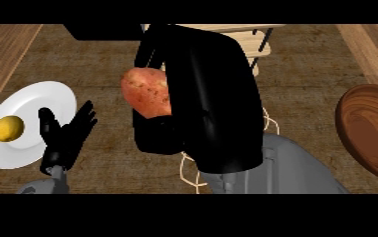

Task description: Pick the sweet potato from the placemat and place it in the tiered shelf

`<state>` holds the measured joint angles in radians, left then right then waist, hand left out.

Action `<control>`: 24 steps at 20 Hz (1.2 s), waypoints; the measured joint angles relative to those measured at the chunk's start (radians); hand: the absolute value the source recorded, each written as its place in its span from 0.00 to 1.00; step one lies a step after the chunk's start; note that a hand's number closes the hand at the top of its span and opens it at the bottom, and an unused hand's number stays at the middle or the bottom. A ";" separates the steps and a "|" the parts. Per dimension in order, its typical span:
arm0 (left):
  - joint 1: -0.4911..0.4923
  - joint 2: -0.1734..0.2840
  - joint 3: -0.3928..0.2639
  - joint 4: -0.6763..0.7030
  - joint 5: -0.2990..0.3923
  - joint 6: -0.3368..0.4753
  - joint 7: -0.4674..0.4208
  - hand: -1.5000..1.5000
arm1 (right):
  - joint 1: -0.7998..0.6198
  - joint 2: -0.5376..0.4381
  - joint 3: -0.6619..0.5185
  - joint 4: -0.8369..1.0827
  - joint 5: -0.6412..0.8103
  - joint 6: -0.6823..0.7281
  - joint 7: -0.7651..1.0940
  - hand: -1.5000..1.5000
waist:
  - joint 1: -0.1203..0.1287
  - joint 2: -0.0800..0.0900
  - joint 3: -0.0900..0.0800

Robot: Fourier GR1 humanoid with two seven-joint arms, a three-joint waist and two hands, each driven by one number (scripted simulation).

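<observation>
My right hand (pixel 210 106) fills the middle of the head view, raised close to the camera, its fingers and thumb curled round the reddish-brown sweet potato (pixel 146 91). The potato's left side shows; the rest is hidden behind the hand. Behind the hand, at the top, pale wooden slats and black wire of the tiered shelf (pixel 255 43) show. Thin pale strands of the placemat (pixel 193 173) peek out below the hand. My left hand (pixel 66 133) rests open at the lower left, fingers up, over the edge of a plate.
A white plate (pixel 40 101) at the left holds a small yellow item (pixel 10 128). A dark brown wooden bowl (pixel 359 126) sits at the right edge. A black object (pixel 103 31) lies at the top left. The counter top is brown and mottled.
</observation>
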<state>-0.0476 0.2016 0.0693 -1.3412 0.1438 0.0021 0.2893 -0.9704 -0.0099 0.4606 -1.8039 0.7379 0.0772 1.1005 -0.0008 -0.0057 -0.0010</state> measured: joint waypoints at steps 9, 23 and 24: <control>0.002 -0.014 -0.010 -0.009 -0.005 -0.004 0.009 0.50 | -0.197 -0.059 -0.284 0.195 -0.055 0.061 -0.063 1.00 | 0.008 0.004 0.000; -0.014 -0.016 0.001 -0.002 -0.019 -0.005 0.003 0.50 | -0.369 -0.166 -0.444 0.623 -0.109 0.119 -0.319 1.00 | 0.016 0.009 0.000; -0.008 -0.020 0.000 0.000 -0.021 -0.006 -0.005 0.50 | -0.366 -0.169 -0.445 0.654 -0.100 0.103 -0.351 1.00 | 0.017 0.009 0.000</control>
<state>-0.0553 0.1818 0.0689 -1.3409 0.1230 -0.0038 0.2843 -1.3362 -0.1788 0.0160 -1.1494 0.6381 0.1804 0.7490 0.0162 0.0036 -0.0008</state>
